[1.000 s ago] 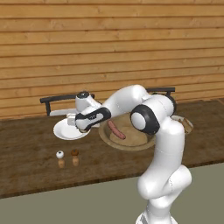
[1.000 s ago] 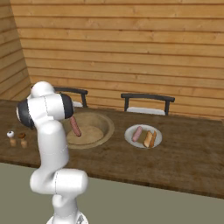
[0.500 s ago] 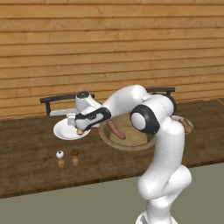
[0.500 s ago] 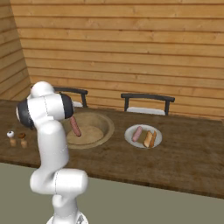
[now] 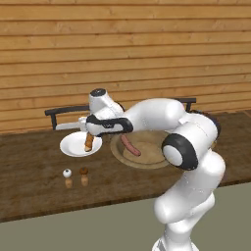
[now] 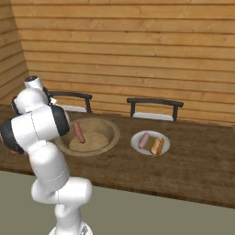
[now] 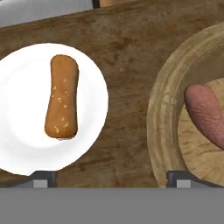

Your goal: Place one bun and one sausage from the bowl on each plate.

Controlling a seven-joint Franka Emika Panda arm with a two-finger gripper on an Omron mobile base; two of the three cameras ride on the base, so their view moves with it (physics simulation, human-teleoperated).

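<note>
A golden-brown bun [image 7: 62, 96] lies free on the left white plate [image 7: 22, 109], lengthwise along the hand view. My gripper [image 7: 111, 179] hovers above the plate's edge, open wide, with nothing between its fingers [image 7: 43, 177]. From the left base view the gripper [image 5: 88, 131] hangs just over the bun [image 5: 89, 142] on that plate [image 5: 71, 146]. The wooden bowl [image 7: 164, 109] sits right beside this plate, and one pinkish sausage [image 7: 208, 116] rests in it. The other plate [image 6: 137, 148], right of the bowl [image 6: 112, 133], carries a sausage [image 6: 144, 140] and a bun [image 6: 156, 146].
Two small shakers [image 5: 67, 177] [image 5: 84, 175] stand on the wooden table in front of the left plate. Dark-framed chairs [image 6: 153, 102] are pushed in behind the table, against the plank wall.
The jaws have spread wider apart and the bun now lies loose on the left plate. The arm has clearly moved.
</note>
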